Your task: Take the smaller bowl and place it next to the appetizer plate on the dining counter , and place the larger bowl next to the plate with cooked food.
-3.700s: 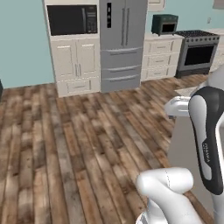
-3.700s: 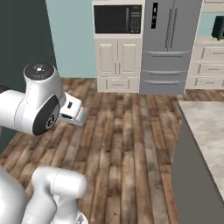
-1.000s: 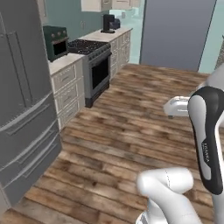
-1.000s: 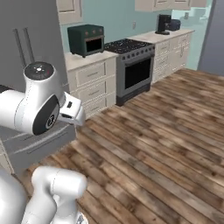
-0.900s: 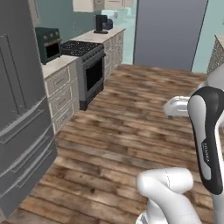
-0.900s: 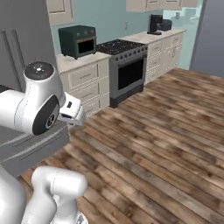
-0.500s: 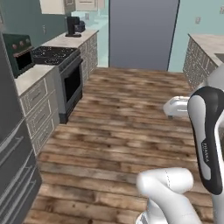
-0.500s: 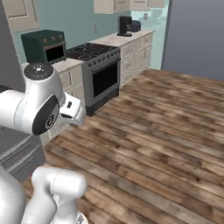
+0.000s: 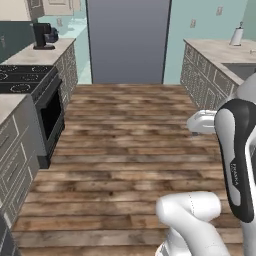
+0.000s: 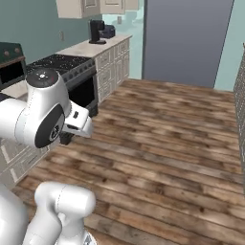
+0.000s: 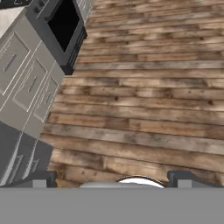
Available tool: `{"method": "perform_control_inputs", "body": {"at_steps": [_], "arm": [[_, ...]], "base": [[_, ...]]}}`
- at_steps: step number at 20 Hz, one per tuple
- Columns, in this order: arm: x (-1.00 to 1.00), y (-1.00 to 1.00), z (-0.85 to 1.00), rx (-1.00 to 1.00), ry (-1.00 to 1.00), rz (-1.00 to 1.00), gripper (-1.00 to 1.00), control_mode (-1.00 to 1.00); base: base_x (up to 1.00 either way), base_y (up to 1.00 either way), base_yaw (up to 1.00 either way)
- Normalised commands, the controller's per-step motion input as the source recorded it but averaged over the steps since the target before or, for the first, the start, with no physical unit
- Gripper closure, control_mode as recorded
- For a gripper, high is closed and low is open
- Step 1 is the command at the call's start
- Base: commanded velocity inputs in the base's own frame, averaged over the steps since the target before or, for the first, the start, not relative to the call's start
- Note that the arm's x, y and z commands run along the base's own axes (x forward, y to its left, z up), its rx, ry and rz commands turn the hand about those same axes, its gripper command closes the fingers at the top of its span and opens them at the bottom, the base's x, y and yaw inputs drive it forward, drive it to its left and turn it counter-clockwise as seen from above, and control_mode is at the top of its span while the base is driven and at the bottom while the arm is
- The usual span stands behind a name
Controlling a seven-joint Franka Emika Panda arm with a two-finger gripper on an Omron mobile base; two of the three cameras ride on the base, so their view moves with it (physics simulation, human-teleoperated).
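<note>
- My tool (image 11: 112,177) hangs over bare wooden floor (image 11: 144,105), jaws spread wide, gripping nothing.
- No bowl, plate or dining desk is near it; I cannot tell where they lie.
- A black stove (image 9: 30,100) stands on my left, a grey door (image 9: 128,40) ahead.

Wooden floor (image 9: 130,150), a black stove (image 9: 30,95) and grey cabinets (image 9: 200,75) lie ahead.

Both base cameras ride behind the arm, looking forward and down along a wood floor (image 9: 125,150) toward a grey door (image 10: 189,40); they share the stove (image 9: 30,100) and coffee maker (image 10: 98,31). The hand camera looks steeply down past the wide-parted gripper (image 11: 111,178), stove to its upper left.
</note>
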Motion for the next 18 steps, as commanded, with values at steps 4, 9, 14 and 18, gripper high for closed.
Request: {"method": "perform_control_inputs", "body": {"at_steps": [4,9,14,18], "arm": [[0.00,0.00,0.00,0.00,0.00,0.00,-1.00,1.00],[0.00,0.00,0.00,0.00,0.00,0.00,-1.00,1.00],[0.00,0.00,0.00,0.00,0.00,0.00,-1.00,1.00],[0.00,0.00,0.00,0.00,0.00,0.00,-1.00,1.00]], "base": [[1.00,0.25,-0.28],[1.00,0.31,-0.21],[1.00,0.29,-0.16],[1.00,0.22,-0.13]]}}
